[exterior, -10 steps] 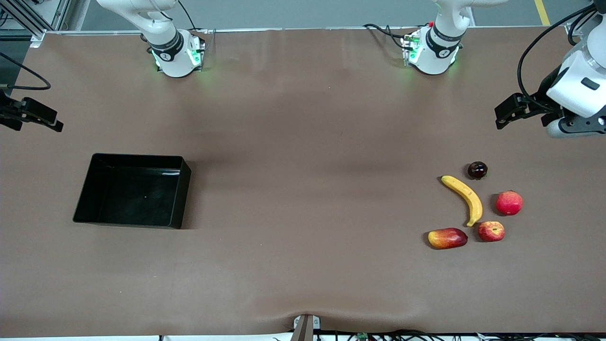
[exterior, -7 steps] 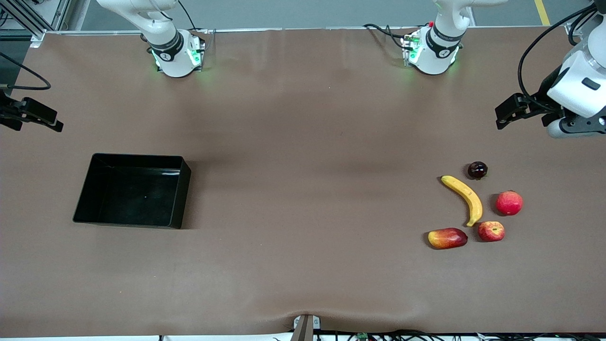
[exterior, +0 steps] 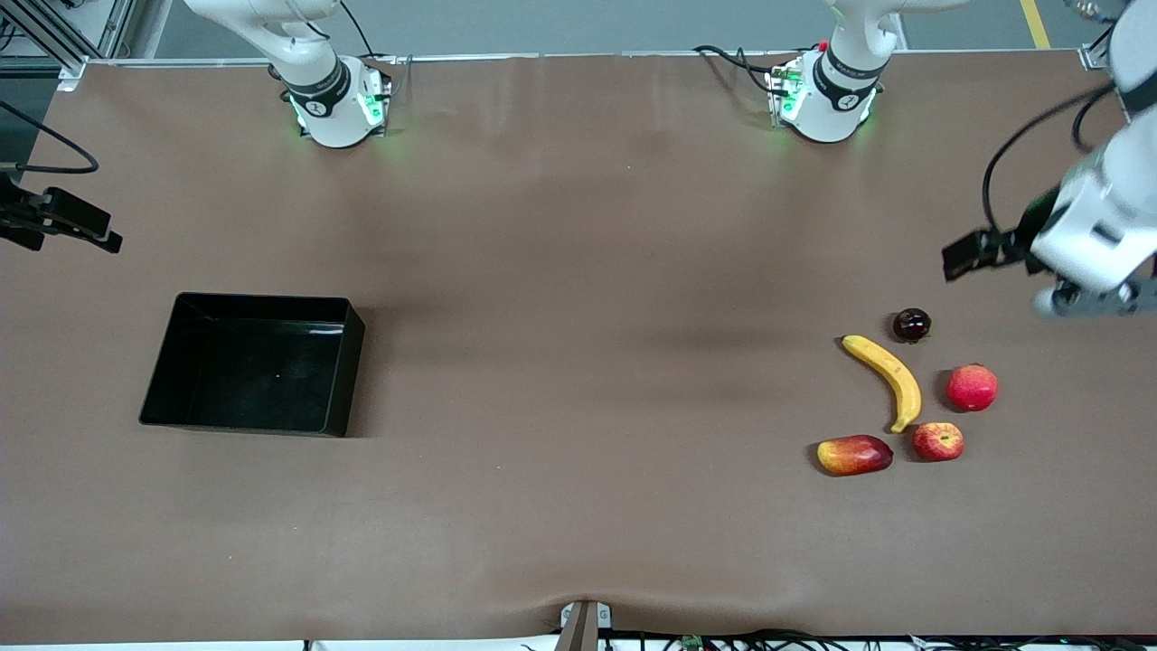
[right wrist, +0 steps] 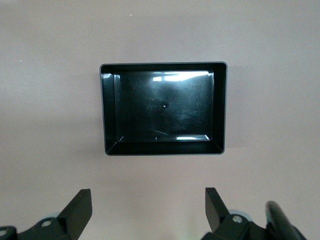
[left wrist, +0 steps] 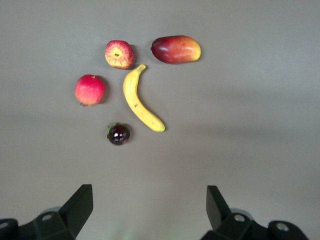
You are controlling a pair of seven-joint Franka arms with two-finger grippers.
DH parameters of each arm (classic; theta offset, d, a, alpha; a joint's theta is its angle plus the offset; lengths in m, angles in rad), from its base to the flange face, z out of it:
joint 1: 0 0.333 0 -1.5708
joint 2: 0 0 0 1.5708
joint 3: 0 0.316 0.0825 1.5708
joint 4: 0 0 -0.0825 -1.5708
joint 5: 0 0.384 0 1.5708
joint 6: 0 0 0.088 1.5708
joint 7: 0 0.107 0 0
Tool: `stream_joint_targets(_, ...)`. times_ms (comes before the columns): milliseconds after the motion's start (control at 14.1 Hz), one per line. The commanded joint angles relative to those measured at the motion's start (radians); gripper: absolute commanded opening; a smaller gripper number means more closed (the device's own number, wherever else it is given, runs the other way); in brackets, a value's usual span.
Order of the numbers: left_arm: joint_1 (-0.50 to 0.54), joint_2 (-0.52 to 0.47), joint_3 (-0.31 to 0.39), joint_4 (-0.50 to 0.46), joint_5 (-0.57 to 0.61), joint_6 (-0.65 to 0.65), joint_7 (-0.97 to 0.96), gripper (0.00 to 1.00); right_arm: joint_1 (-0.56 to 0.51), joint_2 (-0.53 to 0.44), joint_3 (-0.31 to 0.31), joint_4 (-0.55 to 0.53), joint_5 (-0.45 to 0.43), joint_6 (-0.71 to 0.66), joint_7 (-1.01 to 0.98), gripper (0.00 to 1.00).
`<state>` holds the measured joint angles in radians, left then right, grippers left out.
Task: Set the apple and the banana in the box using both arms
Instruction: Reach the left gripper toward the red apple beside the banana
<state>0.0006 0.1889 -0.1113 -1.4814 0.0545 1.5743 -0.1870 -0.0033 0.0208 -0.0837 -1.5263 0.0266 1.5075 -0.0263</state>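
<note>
At the left arm's end of the table, the banana [exterior: 885, 379] and apple [exterior: 937, 441] lie nearer the front camera than the open-fingered left gripper [left wrist: 148, 210], while the right gripper [right wrist: 147, 212], also open, waits above the empty box [exterior: 251, 363].

dark plum-like fruit [exterior: 911, 325], pinkish-red round fruit [exterior: 972, 387], red-and-yellow mango-like fruit [exterior: 854, 454], brown table [exterior: 578, 362]

banana [exterior: 887, 379] beside apple [exterior: 937, 441], box [exterior: 343, 362] well apart, toward right arm's end

Setting: robotics laboratory or test cell. Evidence: two white arm bases [exterior: 339, 104] bolted along one edge of a brown-covered worktop [exterior: 578, 506], green status lights at each base, loose black cabling [exterior: 728, 56], and aluminium framing [exterior: 54, 32] over grey floor.
</note>
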Motion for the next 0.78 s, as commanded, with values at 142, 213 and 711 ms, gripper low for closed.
stream_joint_targets(142, 0.105, 0.056, -0.004, -0.242, 0.018, 0.379, 0.009, 1.00, -0.014, 0.088, -0.001, 0.021, 0.003, 0.002, 0.000, 1.00)
stream_joint_targets(213, 0.119, 0.094, -0.004, -0.241, 0.018, 0.430, 0.024, 1.00, -0.020, 0.112, -0.001, 0.028, -0.001, 0.003, -0.001, 1.00)
stream_joint_targets(711, 0.156, 0.351, -0.005, -0.120, 0.117, 0.650, 0.116, 1.00, -0.106, 0.255, -0.002, 0.018, -0.002, 0.019, -0.020, 1.00)
